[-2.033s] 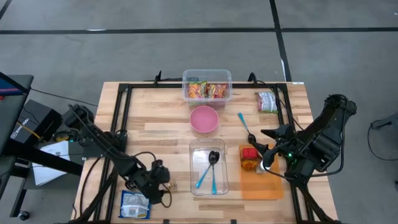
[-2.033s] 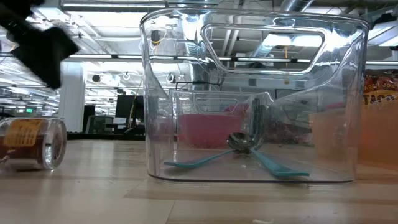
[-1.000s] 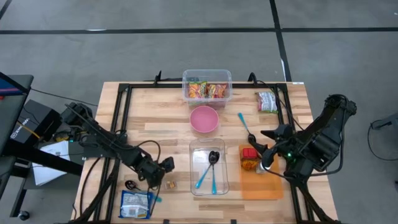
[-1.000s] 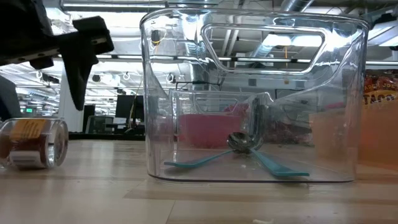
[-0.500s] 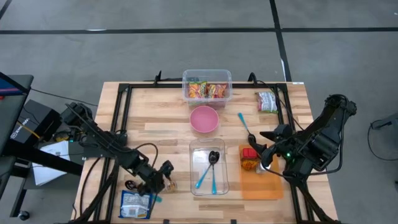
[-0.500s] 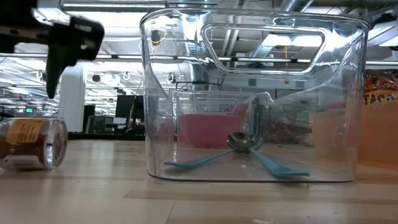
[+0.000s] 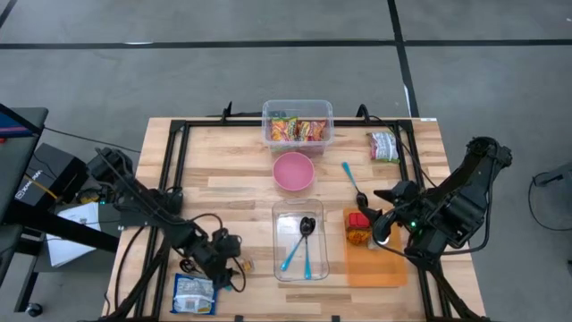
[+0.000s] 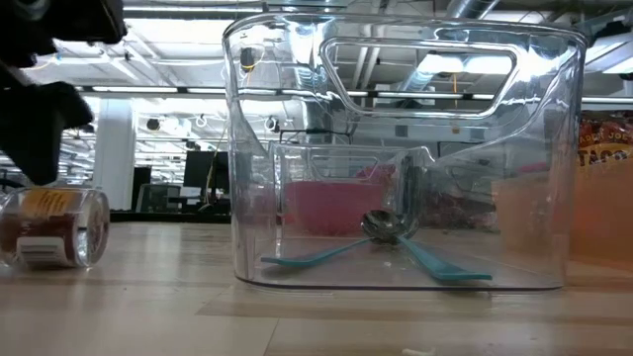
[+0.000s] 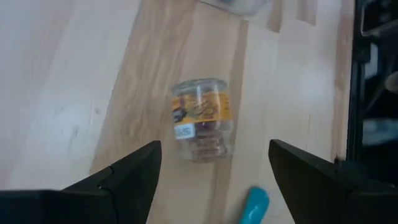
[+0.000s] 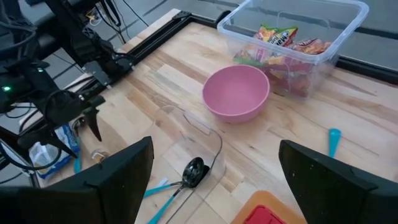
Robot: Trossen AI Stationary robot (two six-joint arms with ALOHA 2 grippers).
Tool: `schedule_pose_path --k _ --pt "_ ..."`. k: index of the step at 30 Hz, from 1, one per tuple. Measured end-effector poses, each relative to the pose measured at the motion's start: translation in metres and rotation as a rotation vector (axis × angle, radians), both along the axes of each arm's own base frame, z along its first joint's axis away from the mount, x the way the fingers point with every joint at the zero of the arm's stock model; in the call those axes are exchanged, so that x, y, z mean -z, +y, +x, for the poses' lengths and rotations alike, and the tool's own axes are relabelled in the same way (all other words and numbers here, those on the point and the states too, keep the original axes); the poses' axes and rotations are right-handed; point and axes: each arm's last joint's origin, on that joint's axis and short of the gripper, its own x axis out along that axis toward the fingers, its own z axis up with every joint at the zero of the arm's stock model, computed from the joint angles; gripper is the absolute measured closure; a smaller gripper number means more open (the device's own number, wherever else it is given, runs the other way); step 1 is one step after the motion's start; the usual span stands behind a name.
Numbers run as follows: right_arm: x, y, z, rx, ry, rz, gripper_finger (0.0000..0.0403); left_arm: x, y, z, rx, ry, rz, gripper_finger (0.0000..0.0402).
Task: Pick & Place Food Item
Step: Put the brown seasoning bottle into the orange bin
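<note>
Small clear jar w/ orange-yellow label (image 9: 201, 118) lies on its side on the wooden table (image 7: 223, 170) nr front edge, just left of the clear tub (image 7: 300, 240). Left gripper (image 7: 230, 260) hangs over the jar, fingers spread, holding nothing. Tub holds 2 teal spoons. Clear bin (image 7: 297, 123) at back edge holds snack packets. Pink bowl (image 7: 293, 171) betw. them. Right gripper (image 7: 382, 217) released, by the orange board (image 7: 375, 264).

Lighting was bright and even. Ceiling lights glared off the clear tub (image 8: 401, 148). The jar (image 9: 200, 118) looked blurred; shadows stayed soft.
</note>
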Motion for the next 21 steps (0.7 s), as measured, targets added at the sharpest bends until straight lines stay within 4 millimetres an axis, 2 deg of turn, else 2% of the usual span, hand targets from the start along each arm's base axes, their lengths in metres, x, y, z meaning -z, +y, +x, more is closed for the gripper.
schedule_pose_path --k 5,13,21 --pt "0.000 -0.001 -0.001 0.000 0.011 -0.013 0.0065 0.008 -0.005 0.003 -0.087 0.010 -0.048 0.0110" --pt "0.001 -0.002 -0.002 0.001 0.023 -0.031 0.0065 0.032 -0.011 0.009 -0.093 0.052 -0.009 0.0110" --pt "0.001 -0.003 -0.003 0.001 0.032 -0.042 0.0065 0.043 -0.015 0.016 -0.095 0.012 0.007 0.0111"
